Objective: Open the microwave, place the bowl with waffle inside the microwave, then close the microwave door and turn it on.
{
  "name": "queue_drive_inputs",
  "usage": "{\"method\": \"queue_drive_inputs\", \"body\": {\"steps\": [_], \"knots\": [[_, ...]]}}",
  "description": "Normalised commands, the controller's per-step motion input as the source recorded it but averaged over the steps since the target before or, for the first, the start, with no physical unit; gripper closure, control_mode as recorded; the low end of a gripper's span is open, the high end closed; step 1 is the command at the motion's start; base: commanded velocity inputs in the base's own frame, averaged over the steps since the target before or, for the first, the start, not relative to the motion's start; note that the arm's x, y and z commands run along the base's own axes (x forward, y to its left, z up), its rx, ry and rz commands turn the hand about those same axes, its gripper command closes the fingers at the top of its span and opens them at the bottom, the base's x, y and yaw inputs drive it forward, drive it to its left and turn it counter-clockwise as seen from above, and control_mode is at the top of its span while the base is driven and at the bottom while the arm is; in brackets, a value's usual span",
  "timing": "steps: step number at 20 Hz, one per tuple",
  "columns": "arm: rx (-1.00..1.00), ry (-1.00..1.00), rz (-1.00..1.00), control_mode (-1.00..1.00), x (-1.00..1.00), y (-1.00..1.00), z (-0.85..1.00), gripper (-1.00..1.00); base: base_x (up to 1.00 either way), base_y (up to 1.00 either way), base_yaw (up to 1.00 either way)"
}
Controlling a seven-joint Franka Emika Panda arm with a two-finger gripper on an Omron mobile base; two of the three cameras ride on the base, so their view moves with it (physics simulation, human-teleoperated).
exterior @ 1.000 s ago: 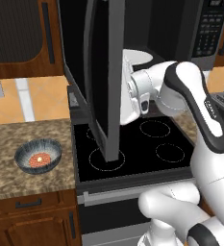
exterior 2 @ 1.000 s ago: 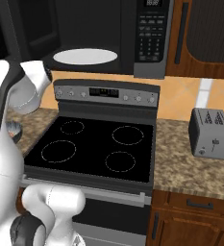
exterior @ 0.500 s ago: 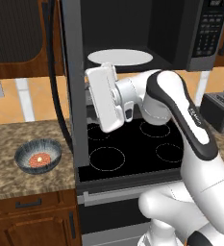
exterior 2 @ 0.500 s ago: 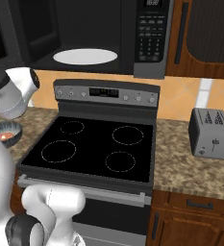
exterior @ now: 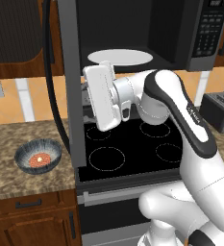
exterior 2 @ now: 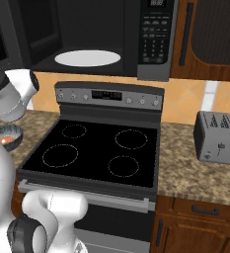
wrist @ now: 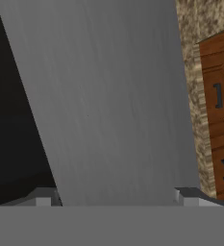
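Observation:
The microwave [exterior: 180, 29] stands open above the stove, its white turntable [exterior: 120, 56] bare and its button panel [exterior 2: 155, 29] at the right. The microwave door [exterior: 70, 96] is swung far out to the left and shows edge-on, with its dark handle bar [exterior: 48, 72] beyond. My gripper [wrist: 117, 197] is open, fingertips wide apart, right up against the door's grey inner face [wrist: 108, 96]. The grey-blue ribbed bowl [exterior: 38, 156] sits on the left counter, holding the orange-red waffle [exterior: 39, 158]. The bowl [exterior 2: 8, 137] also peeks out behind my arm.
A black stove top [exterior: 132, 153] with several burner rings lies under the microwave. A grey toaster [exterior 2: 217, 136] stands on the right granite counter [exterior 2: 200, 173]. Wooden drawers [wrist: 219, 96] sit below the left counter. The open door hangs between my hand and the bowl.
The microwave door has swung from half open to wide open on the left. My hand followed it leftward and now rests close to its inner face.

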Motion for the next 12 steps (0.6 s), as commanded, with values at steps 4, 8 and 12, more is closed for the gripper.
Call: {"method": "queue_drive_inputs", "body": {"steps": [4, 8, 12], "knots": [[0.00, 0.02, -0.03, -1.00, 0.00, -0.76, -0.06, -1.00, 0.00, 0.00, 0.00], [0.00, 0.00, -0.03, -1.00, 0.00, -0.88, -0.02, -1.00, 0.00, 0.00, 0.00], [-0.18, 0.00, -0.01, -1.00, 0.07, -0.56, -0.48, -1.00, 0.00, 0.00, 0.00]]}}
